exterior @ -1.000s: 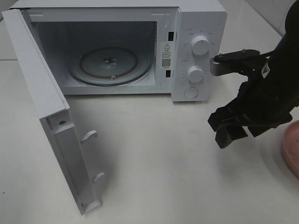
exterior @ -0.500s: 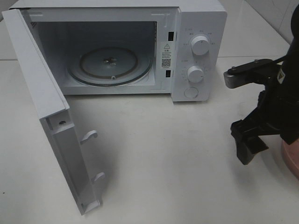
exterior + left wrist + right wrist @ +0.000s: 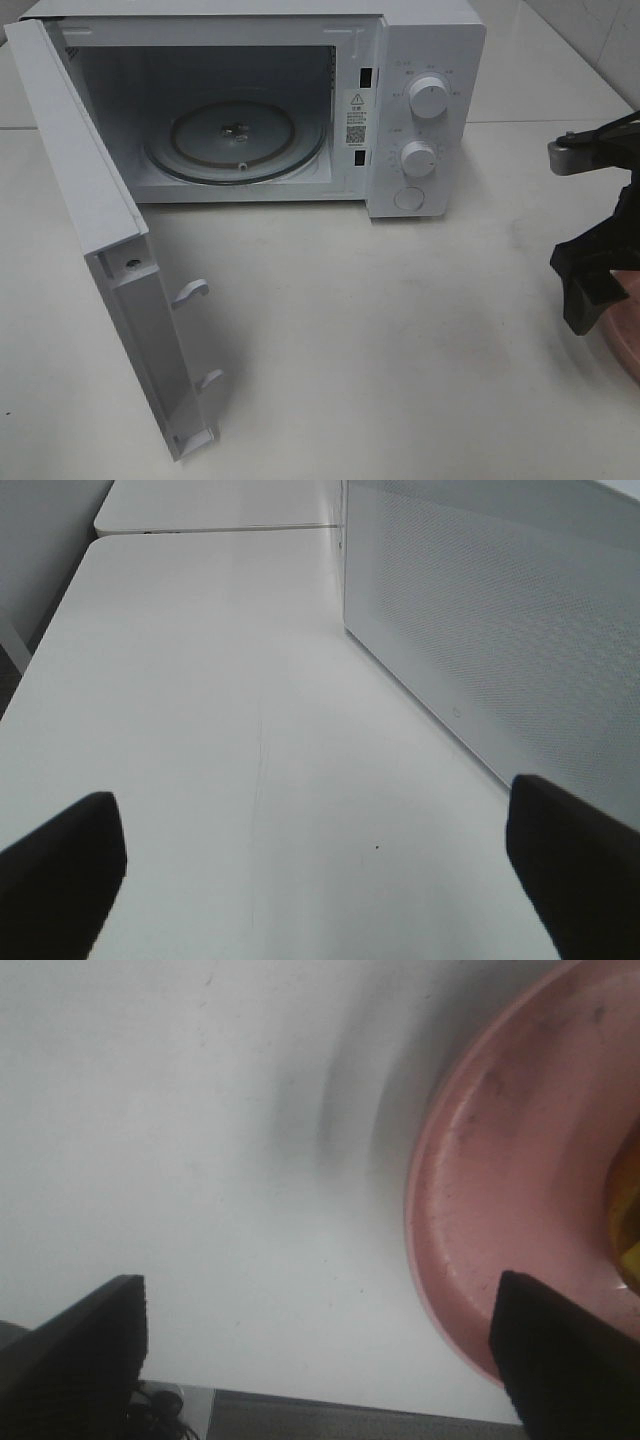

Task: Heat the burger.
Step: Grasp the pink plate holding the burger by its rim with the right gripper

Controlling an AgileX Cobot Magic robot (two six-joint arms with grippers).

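The white microwave (image 3: 420, 110) stands with its door (image 3: 110, 260) swung wide open, and its glass turntable (image 3: 235, 140) is bare. At the table's right edge my right gripper (image 3: 592, 285) hangs open over the rim of the pink plate (image 3: 626, 340). The right wrist view shows that gripper (image 3: 320, 1360) open with the plate (image 3: 500, 1200) partly between its dark fingertips (image 3: 565, 1355). Of the burger only a yellow sliver (image 3: 627, 1235) shows, on the plate at the frame's edge. My left gripper (image 3: 315, 880) is open and empty above bare table beside the microwave's perforated wall (image 3: 500, 630).
Two knobs (image 3: 430, 97) and a round button are on the microwave's right panel. The open door juts toward the front left of the white table (image 3: 380, 340). A seam between tabletops runs behind the microwave.
My right gripper has moved to the right, away from the microwave's panel to the pink plate, and its jaws are still open. The left gripper and the microwave are unchanged.
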